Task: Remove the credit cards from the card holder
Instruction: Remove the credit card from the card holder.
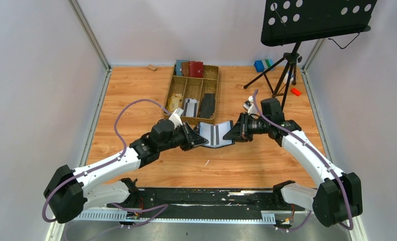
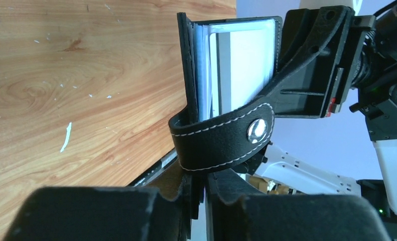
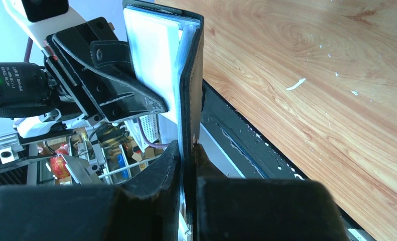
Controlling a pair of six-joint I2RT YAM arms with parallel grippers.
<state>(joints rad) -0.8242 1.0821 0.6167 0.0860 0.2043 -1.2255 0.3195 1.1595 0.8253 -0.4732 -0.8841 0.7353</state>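
Card holder (image 1: 215, 134), opposite edges pinched in fingers (image 3: 156, 178)

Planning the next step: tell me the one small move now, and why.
Probably release the right gripper and bring it to pinch one of the white cards, with the left gripper holding the card holder. Both sets of jaws grip opposite covers, spreading it open above the table, and the cards sit inside their sleeves.

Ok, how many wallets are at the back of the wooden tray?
3: a grey-blue wallet leftmost, a brown wallet in the middle, a red wallet on the right. Others may be hidden behind them.
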